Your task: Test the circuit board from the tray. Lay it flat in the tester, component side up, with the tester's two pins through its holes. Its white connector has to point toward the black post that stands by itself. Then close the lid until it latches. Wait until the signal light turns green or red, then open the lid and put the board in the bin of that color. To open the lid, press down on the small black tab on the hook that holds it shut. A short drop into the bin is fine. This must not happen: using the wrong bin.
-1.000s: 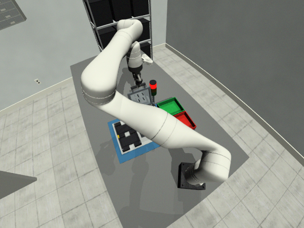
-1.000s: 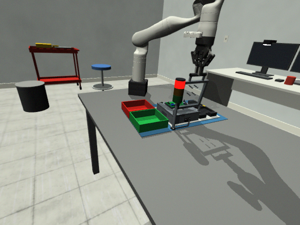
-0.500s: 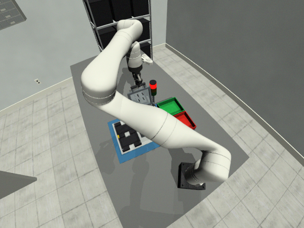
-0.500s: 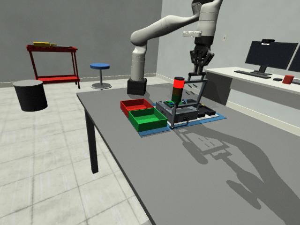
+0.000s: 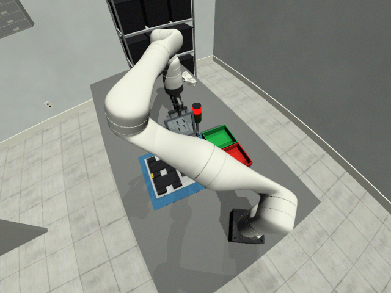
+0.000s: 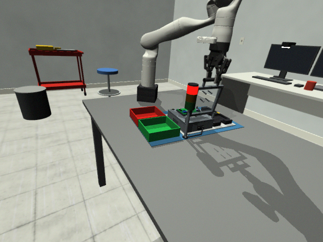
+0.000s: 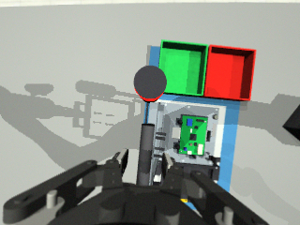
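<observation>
Above raised lid [image 6: 211, 94], tool [image 6: 215, 78] open; no legible writing.

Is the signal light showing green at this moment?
No, the top segment of the signal light glows red in the exterior view, and the segments below it are dark.
</observation>
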Motion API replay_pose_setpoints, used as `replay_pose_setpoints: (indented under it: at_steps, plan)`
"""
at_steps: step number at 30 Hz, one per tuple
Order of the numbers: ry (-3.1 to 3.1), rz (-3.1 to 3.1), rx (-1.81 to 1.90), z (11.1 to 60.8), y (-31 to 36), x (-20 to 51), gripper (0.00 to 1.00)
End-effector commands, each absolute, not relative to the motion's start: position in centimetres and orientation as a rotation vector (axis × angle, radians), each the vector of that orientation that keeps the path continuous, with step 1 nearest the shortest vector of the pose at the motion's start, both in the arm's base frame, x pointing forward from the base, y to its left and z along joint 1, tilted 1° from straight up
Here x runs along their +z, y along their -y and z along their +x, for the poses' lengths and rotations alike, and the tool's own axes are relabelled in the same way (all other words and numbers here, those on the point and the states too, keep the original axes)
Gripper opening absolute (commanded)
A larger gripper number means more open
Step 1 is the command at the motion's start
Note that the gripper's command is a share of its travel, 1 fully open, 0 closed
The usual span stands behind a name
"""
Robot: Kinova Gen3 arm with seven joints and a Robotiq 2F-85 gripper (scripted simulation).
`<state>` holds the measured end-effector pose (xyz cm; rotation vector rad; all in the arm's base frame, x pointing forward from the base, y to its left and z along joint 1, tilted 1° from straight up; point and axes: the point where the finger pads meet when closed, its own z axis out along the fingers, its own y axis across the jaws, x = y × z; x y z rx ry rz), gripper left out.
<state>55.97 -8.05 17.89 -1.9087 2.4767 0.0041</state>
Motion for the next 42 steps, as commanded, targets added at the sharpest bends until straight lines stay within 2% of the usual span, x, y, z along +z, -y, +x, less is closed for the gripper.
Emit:
replay_pose_setpoints:
  at_steps: [1,23,42]
  plan:
    - [-2.476,-1.908,0.002,56.0,8.1,18.0,0.5]
    - [-2.476,-1.908,0.002,56.0,8.1,18.3,0.5]
    - [-2.476,-1.908,0.002,55.9,8.1,23.5,0.5]
